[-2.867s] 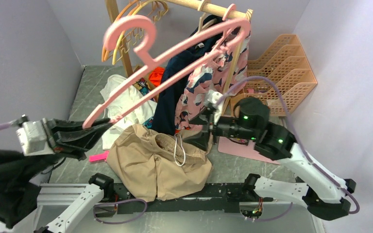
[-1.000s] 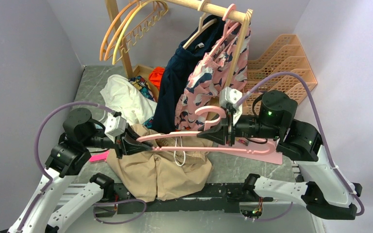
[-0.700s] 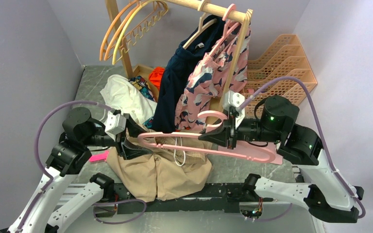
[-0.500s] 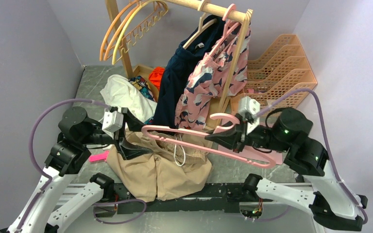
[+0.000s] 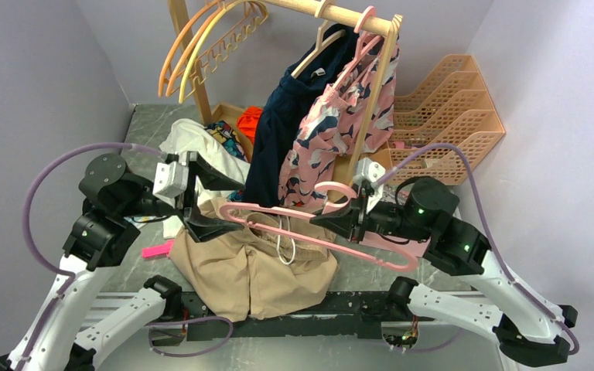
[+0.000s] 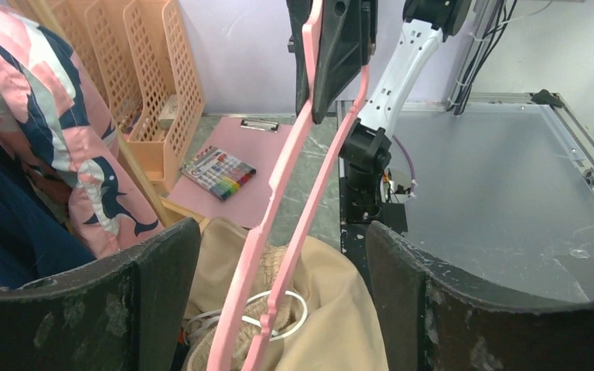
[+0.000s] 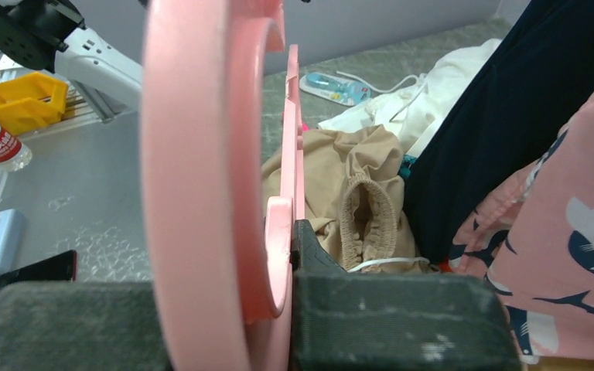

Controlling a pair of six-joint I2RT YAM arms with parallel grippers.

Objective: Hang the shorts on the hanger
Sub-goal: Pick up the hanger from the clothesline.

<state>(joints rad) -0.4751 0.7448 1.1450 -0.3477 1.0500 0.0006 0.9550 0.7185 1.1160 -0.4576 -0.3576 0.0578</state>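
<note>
Pink hanger (image 5: 263, 209), pinched by right fingers (image 5: 332, 219), overhangs shorts (image 5: 255, 270); left fingers (image 5: 201, 228) gape around its tip.

Pink hanger (image 7: 193, 154), hook blurred, cut off at top edge; shorts (image 7: 332, 166) perhaps half hidden behind it.

Shorts (image 5: 255, 270) lie on the surface (image 5: 143, 127) just beyond the arm bases. The hanger (image 5: 278, 209) spans above them, left end between the left pincer's (image 5: 238, 205) fingers, hook end in the right pincer (image 5: 317, 218). Behind: garment rack (image 5: 348, 14); stacked trays (image 5: 452, 116) to its right.
</note>
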